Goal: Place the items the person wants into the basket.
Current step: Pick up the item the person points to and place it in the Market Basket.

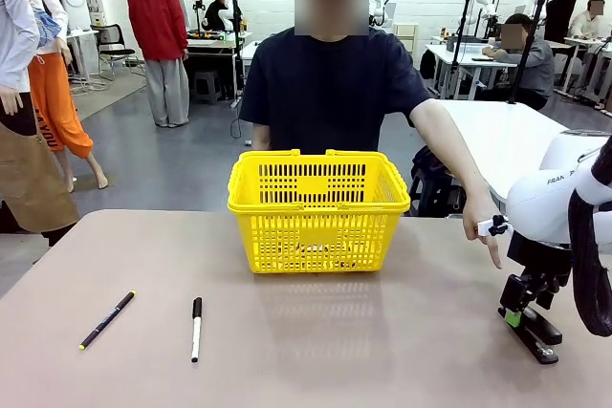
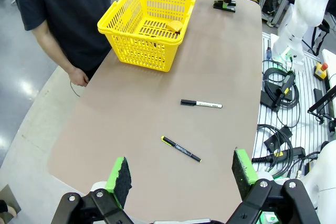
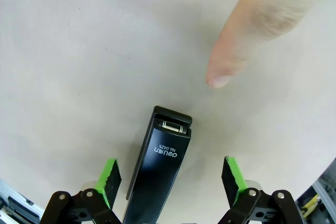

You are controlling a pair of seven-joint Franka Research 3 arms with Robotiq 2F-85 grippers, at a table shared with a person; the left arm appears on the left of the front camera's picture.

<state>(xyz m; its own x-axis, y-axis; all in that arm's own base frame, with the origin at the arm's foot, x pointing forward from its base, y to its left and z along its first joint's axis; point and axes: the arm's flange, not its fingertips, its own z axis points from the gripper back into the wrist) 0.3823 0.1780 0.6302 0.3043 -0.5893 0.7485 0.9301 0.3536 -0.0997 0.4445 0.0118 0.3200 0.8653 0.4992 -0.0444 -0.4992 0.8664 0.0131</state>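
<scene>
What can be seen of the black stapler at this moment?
The stapler is a slim black desk model with a smooth, plastic-looking top, white print on it and a metal staple slot at its nose. It lies flat on the tan table, closed, near the robot's right edge. The right gripper hangs open above it, a green pad on either side, not touching it as far as can be seen. The person's finger points at it from just beyond the nose, without contact.

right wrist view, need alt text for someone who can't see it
A black stapler lies on the tan table between the right gripper's open green-padded fingers, which stand apart from its sides. Just beyond the stapler's far end, the person's finger points down toward it, with a gap between them.
</scene>
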